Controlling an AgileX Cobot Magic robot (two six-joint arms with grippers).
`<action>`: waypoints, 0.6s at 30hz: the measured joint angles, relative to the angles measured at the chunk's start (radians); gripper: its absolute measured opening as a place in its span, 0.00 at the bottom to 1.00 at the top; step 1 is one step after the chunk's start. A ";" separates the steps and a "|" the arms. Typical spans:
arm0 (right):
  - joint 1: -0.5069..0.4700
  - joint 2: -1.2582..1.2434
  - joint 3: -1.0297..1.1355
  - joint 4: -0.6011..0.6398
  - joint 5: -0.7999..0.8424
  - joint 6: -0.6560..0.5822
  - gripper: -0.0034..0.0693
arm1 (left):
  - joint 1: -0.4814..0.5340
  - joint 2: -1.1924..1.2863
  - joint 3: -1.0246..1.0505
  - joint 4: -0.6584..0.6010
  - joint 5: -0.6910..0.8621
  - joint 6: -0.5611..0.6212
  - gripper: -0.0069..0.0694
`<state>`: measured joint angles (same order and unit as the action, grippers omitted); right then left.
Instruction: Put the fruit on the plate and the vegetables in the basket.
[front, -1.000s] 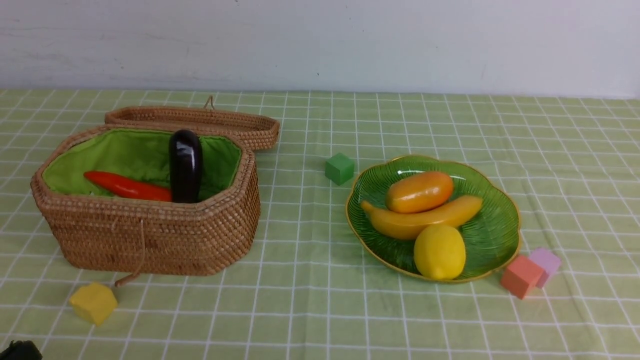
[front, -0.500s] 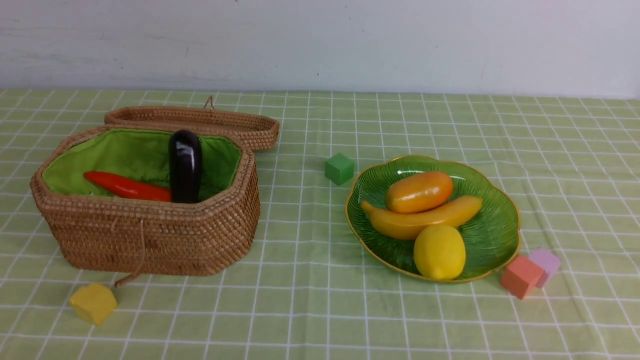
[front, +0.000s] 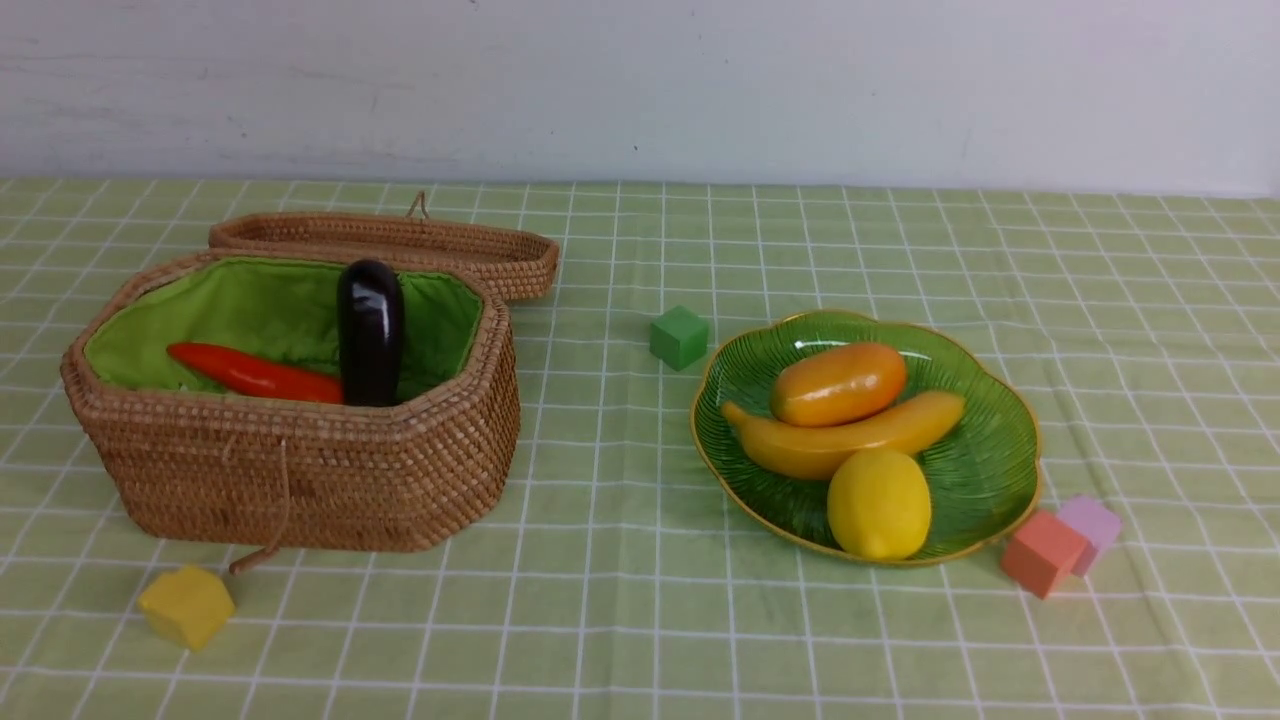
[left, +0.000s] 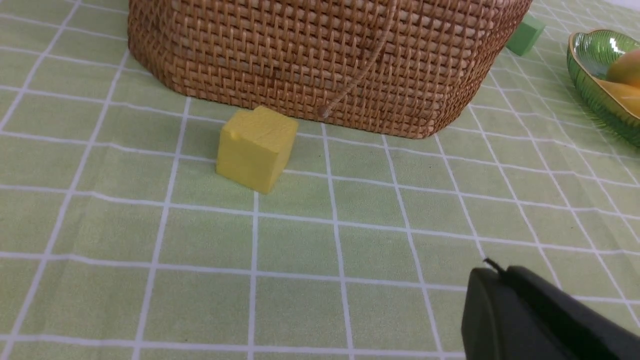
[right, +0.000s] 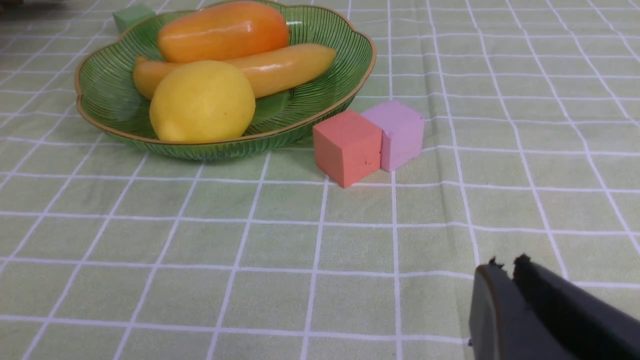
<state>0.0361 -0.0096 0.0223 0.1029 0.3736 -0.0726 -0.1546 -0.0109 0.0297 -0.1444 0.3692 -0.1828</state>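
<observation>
The wicker basket (front: 300, 470) stands open at the left, its lid (front: 400, 240) folded back behind it. Inside lie a red chili pepper (front: 255, 375) and a dark purple eggplant (front: 370, 330) that leans upright. The green plate (front: 985, 450) at the right carries a mango (front: 838, 383), a banana (front: 900, 425) and a lemon (front: 878, 503). Neither gripper shows in the front view. In its wrist view my left gripper (left: 492, 267) is shut and empty, low over the cloth short of the basket (left: 325, 50). My right gripper (right: 505, 262) is shut and empty, short of the plate (right: 100, 90).
A yellow cube (front: 187, 605) sits in front of the basket, beside its hanging cord. A green cube (front: 679, 337) lies between basket and plate. An orange cube (front: 1042, 552) and a purple cube (front: 1092, 522) touch each other at the plate's right front.
A dark bit of my left arm at the front view's lower left corner has drawn back out of sight. The fruit, vegetables and cubes have not moved.
</observation>
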 joint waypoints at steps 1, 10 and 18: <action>0.000 0.000 0.000 0.000 0.000 0.000 0.12 | 0.000 0.000 0.000 0.000 0.000 0.000 0.07; 0.000 0.000 0.000 0.000 0.000 0.000 0.14 | 0.020 0.000 0.000 0.000 0.000 0.000 0.07; 0.000 0.000 0.000 0.000 0.000 0.000 0.15 | 0.086 0.000 0.000 0.000 0.000 -0.001 0.07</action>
<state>0.0361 -0.0096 0.0223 0.1029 0.3736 -0.0726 -0.0689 -0.0109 0.0297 -0.1444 0.3692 -0.1837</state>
